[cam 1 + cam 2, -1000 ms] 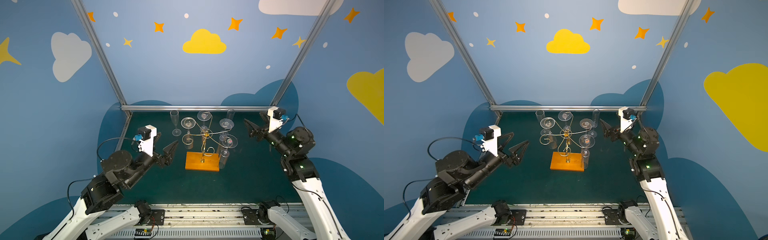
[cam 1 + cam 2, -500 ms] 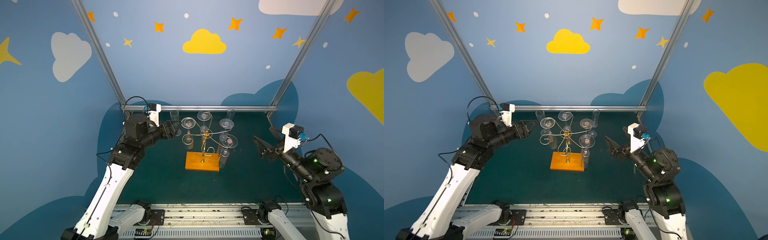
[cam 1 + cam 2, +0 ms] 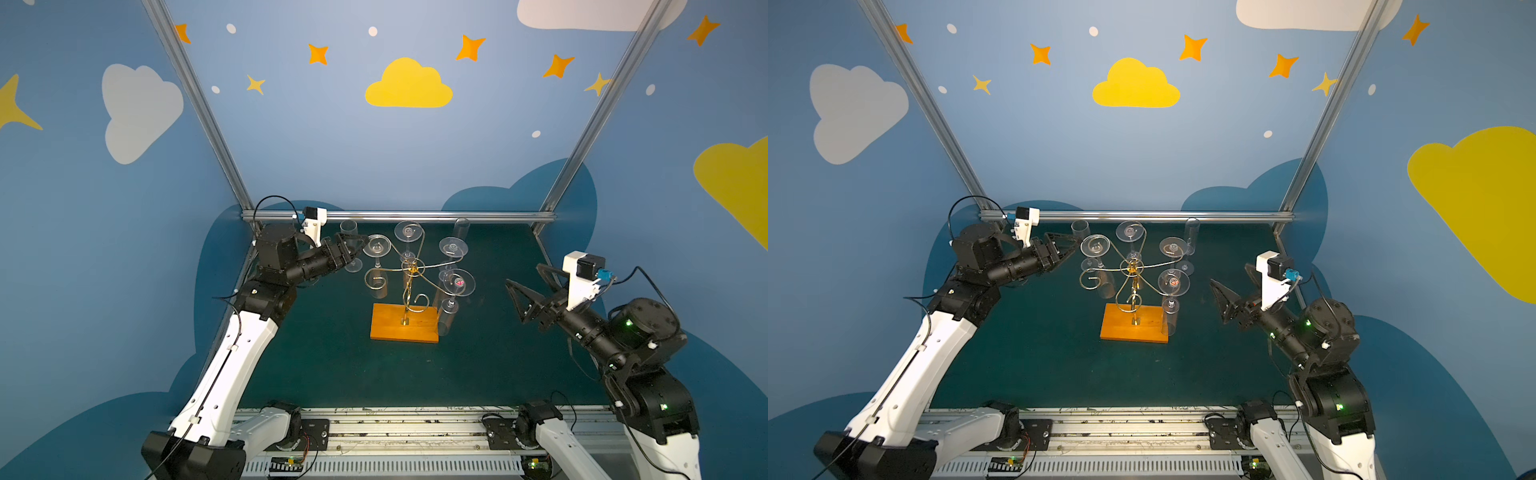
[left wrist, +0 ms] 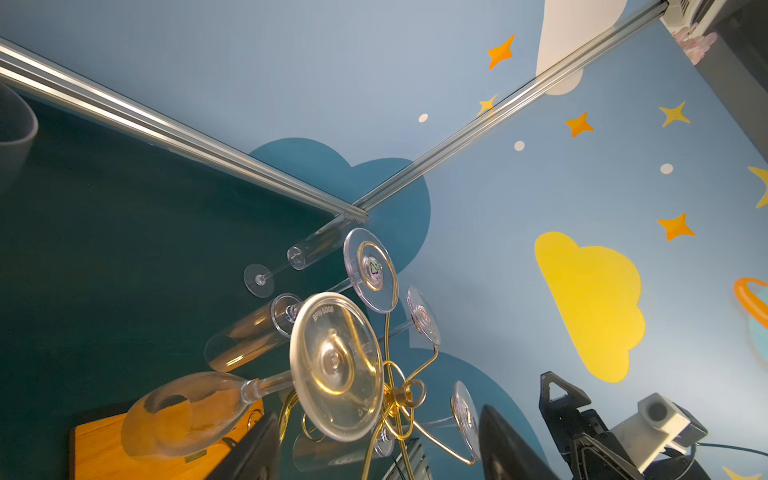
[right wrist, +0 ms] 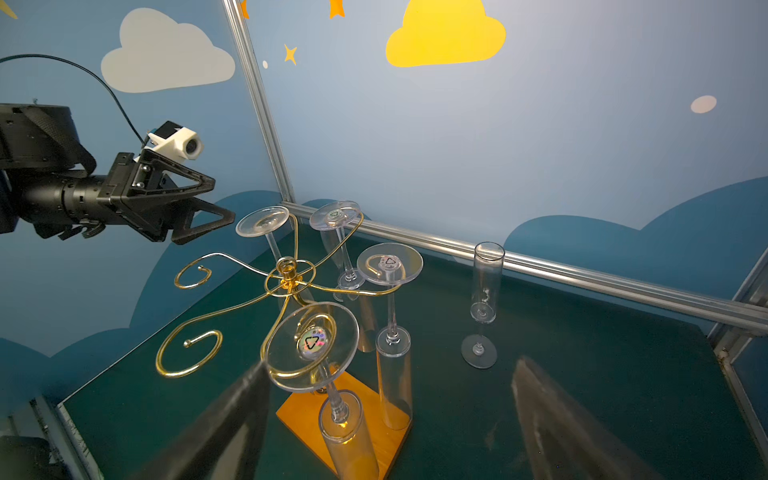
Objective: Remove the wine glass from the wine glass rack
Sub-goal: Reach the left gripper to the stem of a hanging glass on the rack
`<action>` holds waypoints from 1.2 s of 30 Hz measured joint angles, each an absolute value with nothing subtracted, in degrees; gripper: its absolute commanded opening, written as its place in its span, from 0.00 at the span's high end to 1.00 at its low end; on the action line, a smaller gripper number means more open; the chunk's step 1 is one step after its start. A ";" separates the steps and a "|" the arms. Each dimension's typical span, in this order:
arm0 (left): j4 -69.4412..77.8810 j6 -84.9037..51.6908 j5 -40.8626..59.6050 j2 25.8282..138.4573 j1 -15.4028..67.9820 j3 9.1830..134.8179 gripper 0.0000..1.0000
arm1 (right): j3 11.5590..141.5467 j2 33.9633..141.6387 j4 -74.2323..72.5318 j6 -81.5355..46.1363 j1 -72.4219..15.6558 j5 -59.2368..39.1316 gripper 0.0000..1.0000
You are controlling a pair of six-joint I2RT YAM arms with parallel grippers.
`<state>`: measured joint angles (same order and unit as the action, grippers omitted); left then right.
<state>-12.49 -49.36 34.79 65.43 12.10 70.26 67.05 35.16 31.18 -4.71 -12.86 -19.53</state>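
Bright even light, faint shadows; edges bowed; wrist foreground blurred.

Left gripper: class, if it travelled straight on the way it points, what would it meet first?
Most likely the round foot of the nearest hanging wine glass, just ahead of the left gripper; exact depth is hard to judge.

Around the wine glass rack [image 3: 405, 330], hanging glasses [image 3: 458, 282] obstruct; the near mat [image 3: 332, 374] lies open.

"EPN-5006" moulded on wine glass foot [image 4: 336, 365]
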 measured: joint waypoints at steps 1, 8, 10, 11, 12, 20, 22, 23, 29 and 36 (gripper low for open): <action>-12.45 -49.47 35.05 65.87 12.10 70.26 0.30 | 67.00 35.16 31.22 -4.80 -12.86 -19.59 0.10; -12.47 -50.17 35.20 67.77 12.10 70.26 0.36 | 66.89 35.16 31.33 -5.21 -12.86 -19.64 0.10; -12.47 -50.33 35.18 68.29 12.10 70.26 0.38 | 66.89 35.16 31.44 -5.21 -12.86 -19.62 0.10; -12.47 -50.43 35.14 68.51 12.10 70.26 0.39 | 66.89 35.16 31.55 -5.19 -12.86 -19.62 0.10; -12.47 -50.52 35.07 68.71 12.10 70.26 0.40 | 66.89 35.16 31.68 -5.17 -12.86 -19.59 0.10; -11.79 -51.35 35.03 69.87 12.12 70.26 0.50 | 66.89 35.18 32.49 -4.91 -12.86 -19.55 0.10; -11.46 -51.46 35.07 70.26 12.16 70.26 0.52 | 66.89 35.18 32.49 -4.91 -12.86 -19.55 0.10; -11.38 -51.46 35.11 70.48 12.16 70.26 0.53 | 66.89 35.18 32.49 -4.91 -12.86 -19.55 0.10; -11.53 -50.76 34.92 71.44 12.32 70.26 0.59 | 66.74 35.14 32.49 -4.71 -12.86 -19.18 0.10; -11.75 -49.93 34.76 71.48 12.43 70.28 0.68 | 66.52 35.11 32.88 -4.67 -12.86 -19.09 0.10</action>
